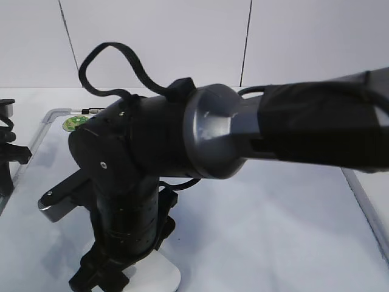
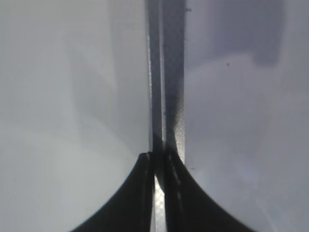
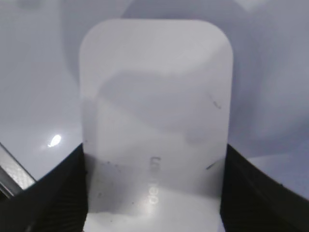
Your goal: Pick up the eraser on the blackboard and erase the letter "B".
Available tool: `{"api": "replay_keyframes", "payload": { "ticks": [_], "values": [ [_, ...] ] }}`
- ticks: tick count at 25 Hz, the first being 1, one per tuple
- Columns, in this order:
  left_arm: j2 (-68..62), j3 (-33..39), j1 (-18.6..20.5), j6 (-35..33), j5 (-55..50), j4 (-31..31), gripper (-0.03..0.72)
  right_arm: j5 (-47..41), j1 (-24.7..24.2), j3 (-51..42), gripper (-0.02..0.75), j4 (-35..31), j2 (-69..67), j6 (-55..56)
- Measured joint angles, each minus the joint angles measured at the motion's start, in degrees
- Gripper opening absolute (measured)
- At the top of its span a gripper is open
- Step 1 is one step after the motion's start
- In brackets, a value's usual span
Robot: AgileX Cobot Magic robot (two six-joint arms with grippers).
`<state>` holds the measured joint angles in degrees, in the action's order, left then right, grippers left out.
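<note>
The white eraser [image 3: 154, 96] lies flat on the blackboard [image 3: 29, 96], and my right gripper [image 3: 154, 151] is shut on it, one black finger pressed against each long side. In the exterior view the right arm reaches across to the lower left and points down. Its gripper [image 1: 104, 272] stands over the eraser [image 1: 159, 275], of which only a white corner shows. My left gripper [image 2: 158, 157] is shut with nothing in it, above the board's grey frame [image 2: 169, 72]. The letter "B" is hidden.
The right arm's wrist and forearm [image 1: 200, 134] block most of the blackboard [image 1: 273, 231] from the exterior camera. A round green sticker [image 1: 76, 123] and a small marker [image 1: 82, 111] lie at the board's far left corner. The left arm [image 1: 7, 152] sits at the left edge.
</note>
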<state>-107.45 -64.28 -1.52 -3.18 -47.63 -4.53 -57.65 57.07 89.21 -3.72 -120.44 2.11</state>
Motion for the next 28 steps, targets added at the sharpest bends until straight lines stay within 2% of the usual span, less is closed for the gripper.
{"api": "replay_keyframes", "payload": {
  "ticks": [8,14,21,28],
  "values": [
    [0.0,0.0,0.0,0.0,-0.1,0.0,0.022,-0.1,-0.6,-0.1,0.547,0.7,0.0,1.7],
    [0.0,0.0,0.0,0.0,-0.1,0.0,0.022,-0.2,-2.9,-0.1,0.540,-0.5,0.0,3.1],
    [0.0,0.0,0.0,0.0,0.0,0.0,0.022,-0.9,-8.4,-1.0,0.538,-0.8,0.5,3.6],
    [0.0,0.0,0.0,0.0,0.0,0.1,0.022,-1.0,-13.6,-1.3,0.538,2.2,0.7,4.9]
  ]
}}
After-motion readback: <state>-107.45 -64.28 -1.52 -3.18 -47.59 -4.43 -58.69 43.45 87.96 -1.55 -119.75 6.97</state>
